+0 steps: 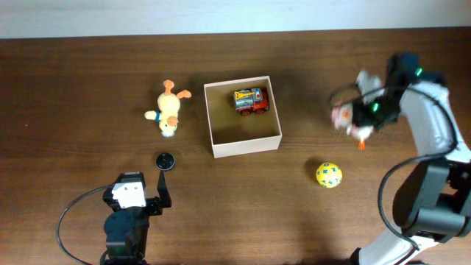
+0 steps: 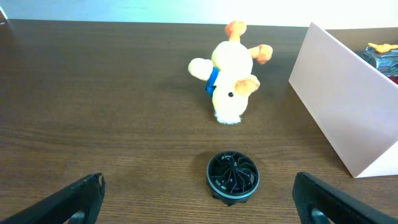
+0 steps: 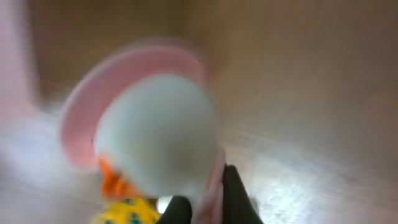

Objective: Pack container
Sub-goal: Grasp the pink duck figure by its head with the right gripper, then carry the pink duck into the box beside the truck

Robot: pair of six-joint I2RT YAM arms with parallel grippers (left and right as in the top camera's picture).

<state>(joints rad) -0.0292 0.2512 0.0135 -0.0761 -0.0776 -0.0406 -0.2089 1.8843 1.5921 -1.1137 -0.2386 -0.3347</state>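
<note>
White-and-pink plush toy (image 3: 155,134) (blurred) tight between right jaws, right of container (image 1: 246,144); left jaws wide apart, empty.

Blurred white-and-pink toy (image 3: 155,134) by dark fingers (image 3: 235,194)

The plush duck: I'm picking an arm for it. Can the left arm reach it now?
Probably yes: the left gripper is open and faces the plush duck, with only a small, low black disc between them.

A toy truck (image 1: 250,101) lies in the container (image 1: 246,146), plush duck (image 1: 169,110) left, ball (image 1: 329,175) right.
</note>
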